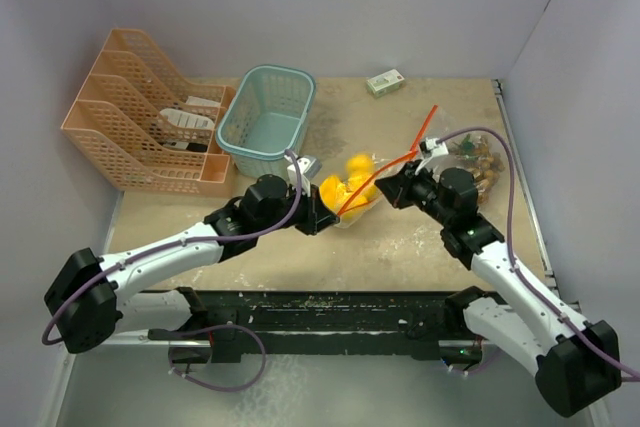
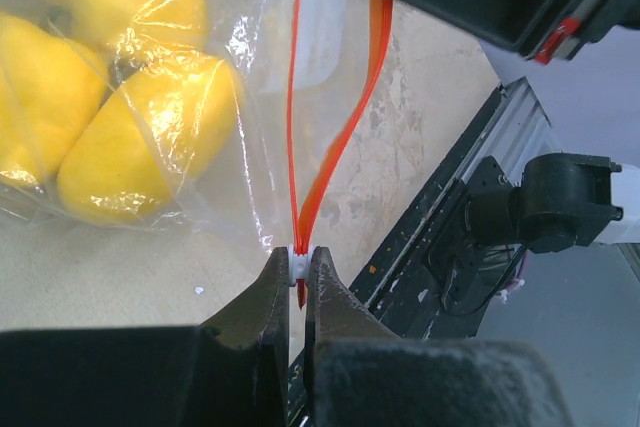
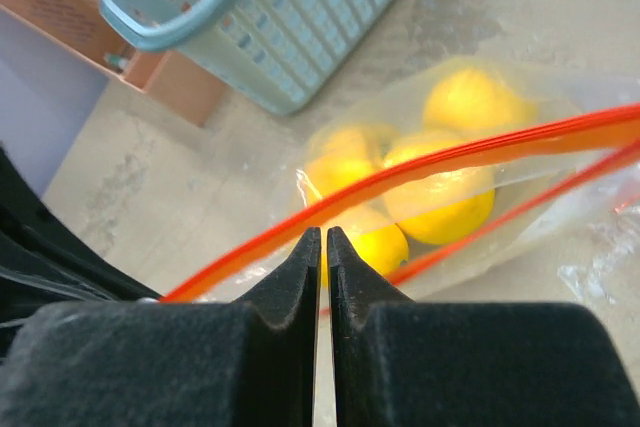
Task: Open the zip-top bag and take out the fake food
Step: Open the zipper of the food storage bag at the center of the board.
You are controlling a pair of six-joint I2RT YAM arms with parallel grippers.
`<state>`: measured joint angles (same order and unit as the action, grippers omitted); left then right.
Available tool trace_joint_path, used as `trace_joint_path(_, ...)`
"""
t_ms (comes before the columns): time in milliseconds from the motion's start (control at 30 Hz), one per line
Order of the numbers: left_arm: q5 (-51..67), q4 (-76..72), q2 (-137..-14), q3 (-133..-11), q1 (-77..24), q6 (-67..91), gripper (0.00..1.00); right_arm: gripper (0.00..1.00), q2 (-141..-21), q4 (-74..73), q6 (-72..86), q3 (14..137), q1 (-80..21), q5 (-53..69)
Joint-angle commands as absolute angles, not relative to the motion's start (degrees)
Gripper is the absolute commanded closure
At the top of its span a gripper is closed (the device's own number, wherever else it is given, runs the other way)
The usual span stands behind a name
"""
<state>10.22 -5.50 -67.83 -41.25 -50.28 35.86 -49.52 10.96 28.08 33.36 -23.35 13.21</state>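
A beige worn table [image 1: 400,247] fills the top view, with a peach plastic slotted file rack [image 1: 130,127] at upper left and a teal plastic mesh basket [image 1: 265,74] beside it. At centre lies a clear plastic zip-top bag [image 2: 255,147] holding glossy yellow toy fruits [image 2: 140,137]. The left gripper [image 2: 297,262] pinches the end of its orange zip strip [image 3: 480,152]. The right gripper [image 3: 322,237] is pressed almost together at that strip; an actual grip cannot be told. A small white-green box [image 1: 385,81] sits at top.
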Motion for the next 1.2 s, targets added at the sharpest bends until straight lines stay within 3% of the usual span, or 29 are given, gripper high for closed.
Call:
trace_joint_path(0, 9.4, -8.2, -68.3, -43.0, -50.4, 36.3, 1.00, 0.93, -51.2, 16.4, 26.6, 30.0, -23.6, 15.4)
trace_joint_path(233, 7.9, -6.9, -68.4, -43.5, -50.6, 36.1, 1.00, 0.92, -55.8, 20.2, 26.9, 27.5, -23.6, 16.2)
trace_joint_path(433, 7.3, -7.0, -68.5, -43.4, -50.7, 35.7, 0.88, 0.88, -59.2, 23.6, 27.3, 25.2, -23.6, 16.8)
trace_joint_path(567, 8.2, -8.7, -70.1, -42.5, -50.8, 36.1, 0.82, 0.79, -62.0, 27.1, 28.3, 24.7, -23.7, 17.9)
trace_joint_path(833, 8.5, -10.4, -71.8, -41.3, -51.5, 36.4, 0.86, 0.61, -66.0, 30.0, 28.5, 26.5, -27.0, 17.2)
trace_joint_path(1167, 8.1, -9.5, -69.8, -40.8, -51.5, 36.1, 0.87, 0.29, -79.3, 33.6, 24.8, 29.6, -36.0, 9.1)
